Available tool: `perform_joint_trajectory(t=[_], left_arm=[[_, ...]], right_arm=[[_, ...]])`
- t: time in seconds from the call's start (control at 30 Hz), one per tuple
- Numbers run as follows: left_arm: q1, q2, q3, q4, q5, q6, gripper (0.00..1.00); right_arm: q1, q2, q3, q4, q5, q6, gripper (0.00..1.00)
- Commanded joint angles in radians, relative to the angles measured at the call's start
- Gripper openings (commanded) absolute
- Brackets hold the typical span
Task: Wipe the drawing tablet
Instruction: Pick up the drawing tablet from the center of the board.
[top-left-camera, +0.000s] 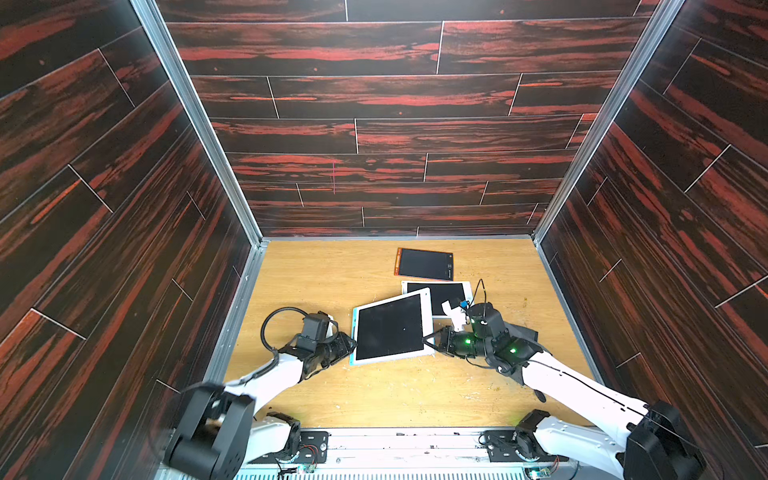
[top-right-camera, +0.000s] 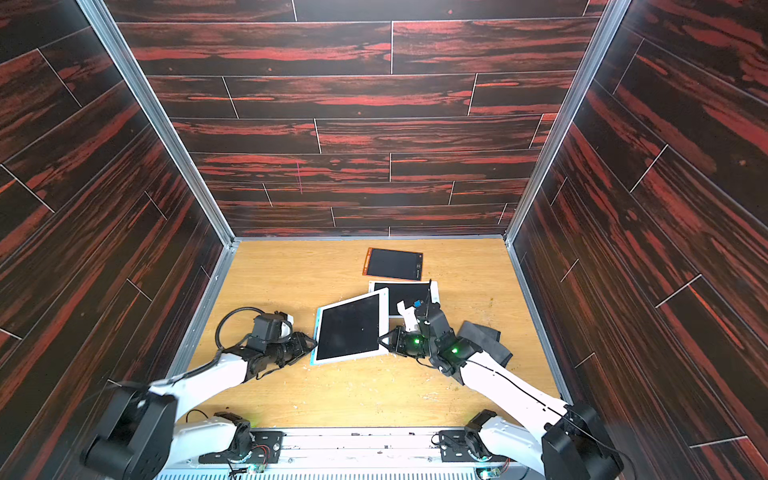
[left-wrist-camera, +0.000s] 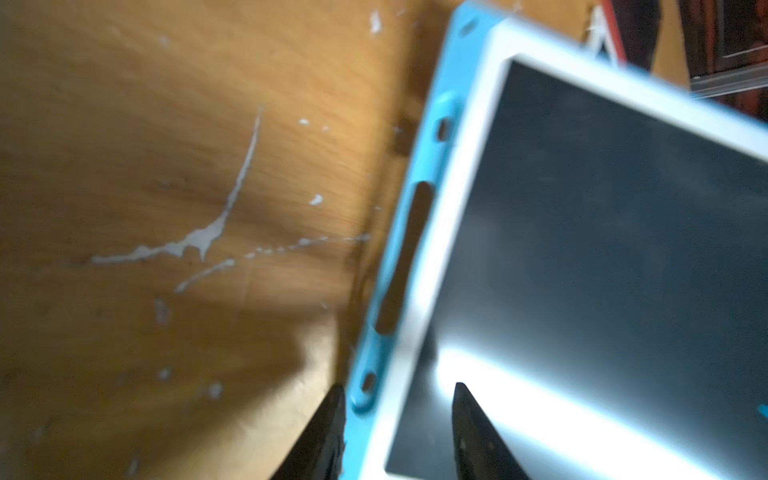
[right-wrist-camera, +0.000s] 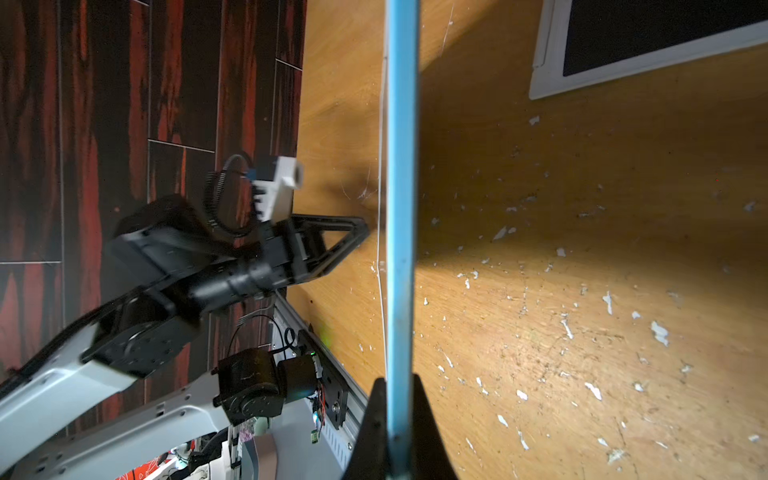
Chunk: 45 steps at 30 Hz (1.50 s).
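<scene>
Drawing tablet (top-left-camera: 390, 326), the big white one with a blue back, sits in the middle of the table (top-left-camera: 332, 270), right between the two arms. Its long sides run from left to right, turned a little. The left gripper (top-left-camera: 349, 345) is at its left edge, and its fingers (left-wrist-camera: 328, 432) sit one on each side of that edge but do not pinch it yet. The right gripper (top-left-camera: 430, 338) is at the near right corner. Its fingers (right-wrist-camera: 374, 424) are pressed onto the thin edge. The tablet looks lifted a bit off the table. A dark cloth (top-right-camera: 484, 338) lies to the right, just behind the right arm. That arm is nearer the cloth, so it should probably fetch it.
</scene>
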Motion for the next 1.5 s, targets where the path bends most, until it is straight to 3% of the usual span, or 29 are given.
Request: perform_joint_trajectory(t=[0.0,0.13,0.27,0.4,0.5,0.63,0.73,0.83,1.1,1.47], left_arm=[[-0.006,-0.158,0.093,-0.216,-0.028,0.100,0.44],[-0.060,-0.303,0.217,-0.385,-0.123,0.225,0.46],[-0.252,-0.337,0.350,-0.474,-0.264,0.386,0.49],[-0.500,-0.268,0.476,-0.525,-0.474,0.560,0.50],[-0.667,-0.192,0.552,-0.513,-0.641,0.683,0.51],[-0.801,-0.087,0.634,-0.514,-0.835,0.854,0.51],[-0.839,-0.063,0.642,-0.484,-0.894,0.944,0.51],[-0.853,-0.063,0.619,-0.435,-0.872,0.987,0.51],[-0.940,-0.001,0.596,-0.450,-0.936,1.052,0.52],[-0.995,-0.074,0.514,-0.521,-0.973,1.012,0.51]], right_arm=[[-0.001,0.016,0.051,-0.070,0.016,-0.028,0.00],[-0.004,0.024,0.166,-0.223,0.051,-0.077,0.00],[-0.006,0.080,0.309,-0.353,-0.047,-0.138,0.00],[-0.005,0.137,0.453,-0.501,-0.144,-0.204,0.00],[-0.011,0.154,0.529,-0.610,-0.150,-0.252,0.00],[-0.076,0.151,0.558,-0.663,-0.206,-0.281,0.00],[-0.158,0.158,0.553,-0.670,-0.283,-0.287,0.00],[-0.214,0.170,0.525,-0.634,-0.380,-0.276,0.00],[-0.272,0.211,0.492,-0.538,-0.584,-0.215,0.00],[-0.284,0.253,0.499,-0.548,-0.643,-0.215,0.00]])
